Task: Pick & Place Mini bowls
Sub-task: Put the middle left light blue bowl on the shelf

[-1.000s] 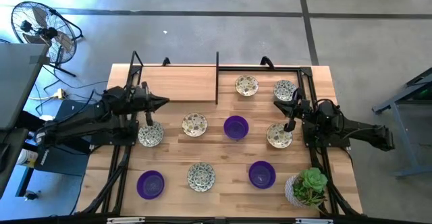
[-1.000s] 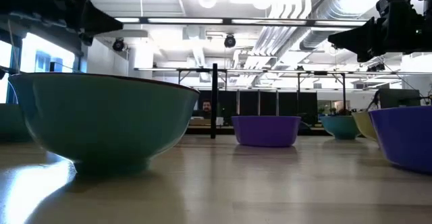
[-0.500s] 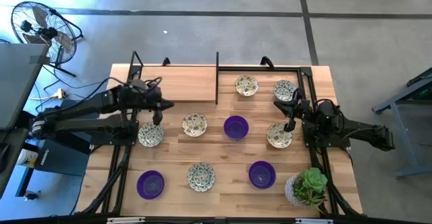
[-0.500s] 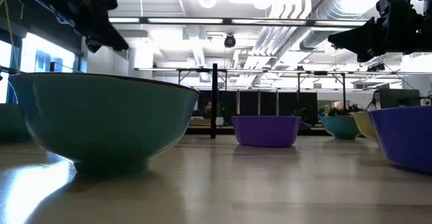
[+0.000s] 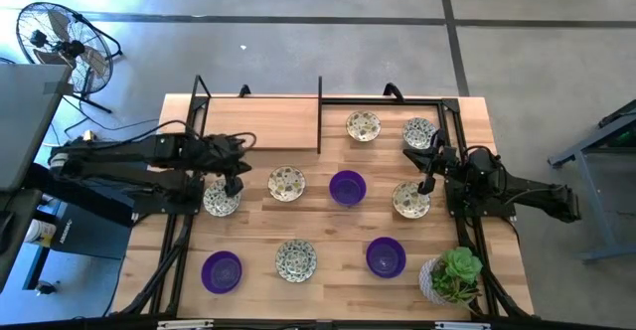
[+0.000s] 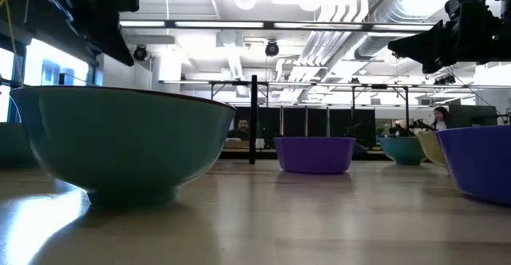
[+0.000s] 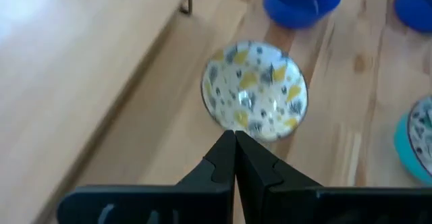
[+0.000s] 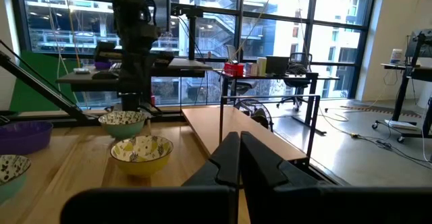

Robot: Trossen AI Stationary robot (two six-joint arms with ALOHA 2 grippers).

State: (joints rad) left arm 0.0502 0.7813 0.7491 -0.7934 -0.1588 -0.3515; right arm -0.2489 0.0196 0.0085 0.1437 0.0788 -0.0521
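While the right arm keeps its station at the table's point(image 5: 298, 121) right edge, the left arm has lowered the left gripper point(image 5: 237, 174) a little, keeping it near the speckled bowl at the left. Its fingers are pressed together and carry nothing. One speckled bowl point(image 5: 222, 199) lies just beside the tip, toward the table's front; a second speckled bowl point(image 5: 286, 184) sits near it toward the centre, and the left wrist view looks down on a patterned bowl point(image 7: 255, 91) just ahead of the closed tips. The right gripper point(image 5: 429, 171), likewise shut and empty, hangs between the two speckled bowls on its side. All nine mini bowls rest on the wood, none lifted; the three purple ones, such as the central purple bowl point(image 5: 347, 187), are untouched. Judging by this repositioning, a pick is being lined up, and the fingers must spread first.
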